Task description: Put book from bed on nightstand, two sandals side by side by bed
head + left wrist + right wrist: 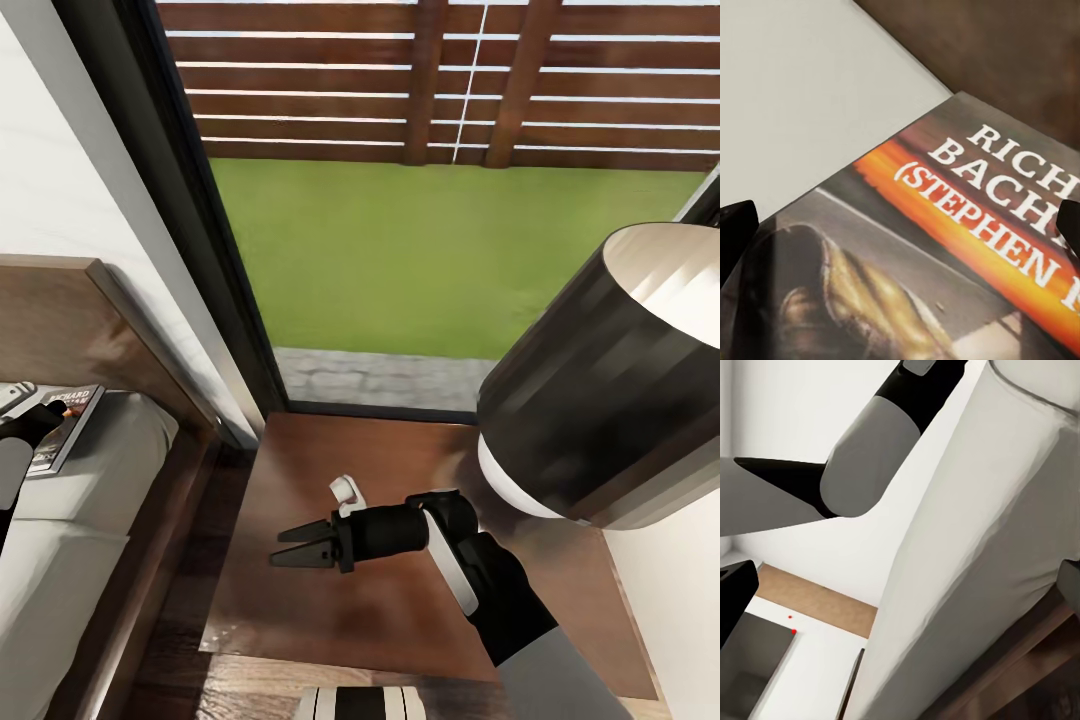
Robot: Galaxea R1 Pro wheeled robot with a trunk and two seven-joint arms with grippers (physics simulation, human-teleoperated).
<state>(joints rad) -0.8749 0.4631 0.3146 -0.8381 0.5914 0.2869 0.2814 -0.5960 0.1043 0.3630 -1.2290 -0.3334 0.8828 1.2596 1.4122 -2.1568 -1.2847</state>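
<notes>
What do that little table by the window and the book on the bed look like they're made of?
The nightstand looks like dark brown wood with a glossy finish: there is faint grain, and a soft sheen on its top. The book looks like a thin paperback with a smooth printed cover, showing white lettering, an orange band and a greyish picture. It lies on the bed's pale, matte mattress, seemingly fabric.

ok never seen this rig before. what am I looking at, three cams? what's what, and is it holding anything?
It is a simulated two-armed wheeled robot, driven by a person. The head camera looks down over both arms. The right gripper hovers open over a dark brown nightstand, beside a big dark lamp, with a window behind.

At that picture's left edge the left gripper reaches the book, which lies on the bed.

The left wrist camera looks along that gripper's fingers straight at the book's cover, "RICHARD BACHMAN". Whether it grips the book yet, I cannot tell.

The right wrist camera shows the bed's mattress edge and the other arm.
</notes>
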